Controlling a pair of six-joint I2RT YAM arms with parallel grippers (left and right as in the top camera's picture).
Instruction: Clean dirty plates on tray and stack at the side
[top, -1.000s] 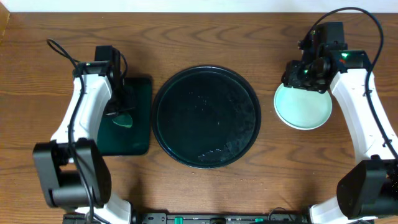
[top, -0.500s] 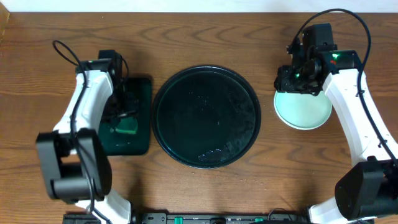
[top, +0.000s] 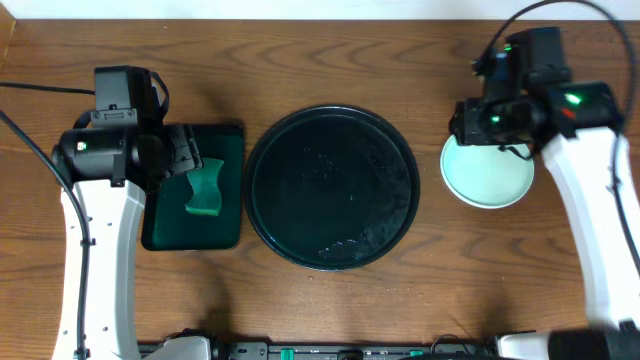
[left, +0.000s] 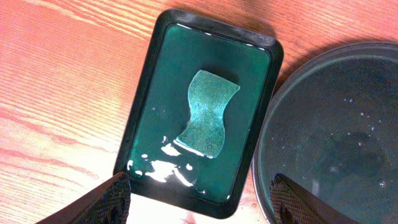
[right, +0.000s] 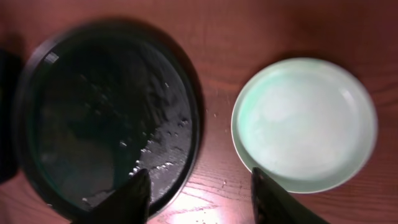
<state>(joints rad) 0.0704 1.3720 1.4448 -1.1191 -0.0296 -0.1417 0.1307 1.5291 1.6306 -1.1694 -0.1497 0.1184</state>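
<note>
The round black tray (top: 330, 187) lies mid-table with only water drops on it, and shows as tray (right: 106, 118) in the right wrist view. A clean white plate (top: 488, 175) with a teal-tinted rim rests on the wood to its right, seen as plate (right: 305, 124). My right gripper (top: 492, 128) hovers by the plate's far edge. That right gripper (right: 202, 199) is open over bare wood between tray and plate, holding nothing. My left gripper (top: 185, 152) hangs above the green tray. In its own view the left gripper (left: 199, 205) is wide open and empty.
A rectangular dark-green tray (top: 225, 140) sits left of the black tray with a green sponge (top: 205, 190) lying loose in it, shown as sponge (left: 208, 121) on the wet green tray (left: 143, 93). Bare wood tabletop (top: 330, 60) surrounds everything.
My left gripper opened, let the sponge go onto the green tray and rose away from it. The right gripper rose higher above the table and spread a little wider.
</note>
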